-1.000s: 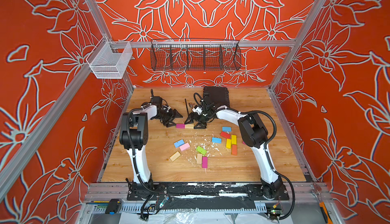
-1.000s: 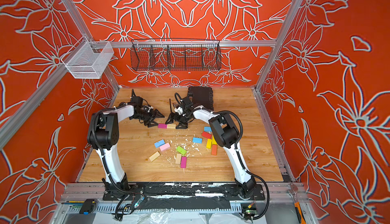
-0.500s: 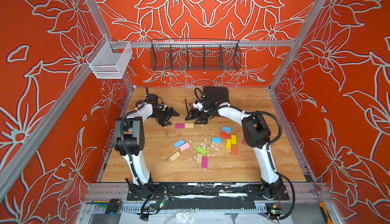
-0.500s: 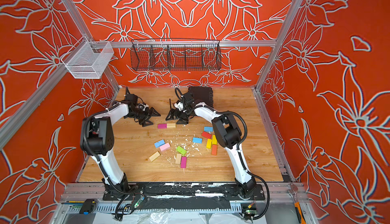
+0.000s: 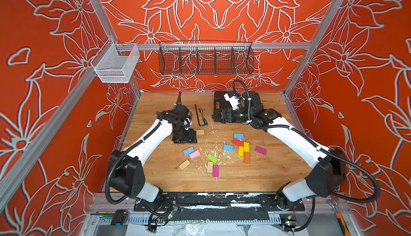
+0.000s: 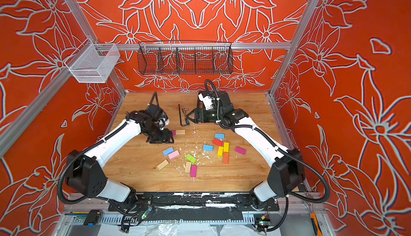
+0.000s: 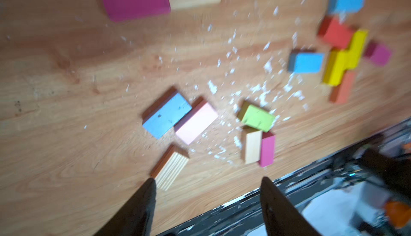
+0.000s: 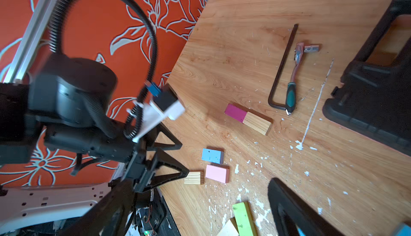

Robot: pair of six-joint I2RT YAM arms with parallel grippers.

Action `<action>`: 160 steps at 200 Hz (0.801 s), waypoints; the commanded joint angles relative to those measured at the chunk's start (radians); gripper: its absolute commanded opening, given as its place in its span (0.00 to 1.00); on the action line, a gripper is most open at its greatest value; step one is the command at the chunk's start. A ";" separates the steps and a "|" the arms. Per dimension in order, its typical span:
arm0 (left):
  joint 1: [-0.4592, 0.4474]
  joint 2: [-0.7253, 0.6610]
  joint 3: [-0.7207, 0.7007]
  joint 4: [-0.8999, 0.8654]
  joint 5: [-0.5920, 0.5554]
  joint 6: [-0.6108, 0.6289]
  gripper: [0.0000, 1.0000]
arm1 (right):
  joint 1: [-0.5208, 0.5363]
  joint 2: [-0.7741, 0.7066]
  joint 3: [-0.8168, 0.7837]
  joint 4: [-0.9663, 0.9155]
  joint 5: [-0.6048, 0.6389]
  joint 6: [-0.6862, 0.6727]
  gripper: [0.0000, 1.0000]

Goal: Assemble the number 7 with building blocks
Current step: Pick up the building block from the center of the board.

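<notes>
Risk: left gripper [image 7: 207,180], fingers parted and empty, hangs just beside the magenta block [image 8: 235,112] and wood block [image 8: 258,123], which lie end to end. I could nudge them askew. Right gripper [image 6: 190,118] is wide open and empty. Loose blocks [image 5: 212,158] are scattered toward the front.

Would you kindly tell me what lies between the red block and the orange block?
Between the red block and the orange block lie two yellow blocks, side by side, as a top view shows.

Two joined blocks [image 6: 178,132] touching end to end, just beside left gripper [image 5: 185,139]. Loose blocks [image 5: 228,147] scattered ahead of it. Hex key [image 5: 198,118] just ahead of right gripper [image 6: 190,118]; case [image 5: 219,100] behind.
</notes>
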State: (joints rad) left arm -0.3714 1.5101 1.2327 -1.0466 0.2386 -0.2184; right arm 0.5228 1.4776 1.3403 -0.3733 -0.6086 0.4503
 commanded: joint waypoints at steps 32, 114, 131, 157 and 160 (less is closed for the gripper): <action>-0.078 0.169 -0.009 -0.118 -0.225 0.016 0.66 | -0.003 -0.178 -0.165 -0.149 0.075 -0.101 0.97; -0.051 0.330 0.023 -0.101 -0.290 0.025 0.59 | -0.009 -0.212 -0.244 -0.086 0.056 -0.072 0.96; -0.046 0.352 0.038 -0.090 -0.290 0.042 0.60 | -0.010 -0.205 -0.245 -0.079 0.059 -0.069 0.96; -0.031 0.404 0.067 -0.090 -0.292 0.071 0.59 | -0.010 -0.190 -0.247 -0.072 0.056 -0.065 0.95; -0.031 0.408 0.071 -0.089 -0.290 0.076 0.59 | -0.010 -0.188 -0.247 -0.071 0.055 -0.065 0.95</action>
State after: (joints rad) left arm -0.4141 1.8767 1.2724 -1.1225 -0.0406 -0.1780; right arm 0.5171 1.2751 1.0981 -0.4618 -0.5552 0.3779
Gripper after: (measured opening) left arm 0.596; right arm 0.956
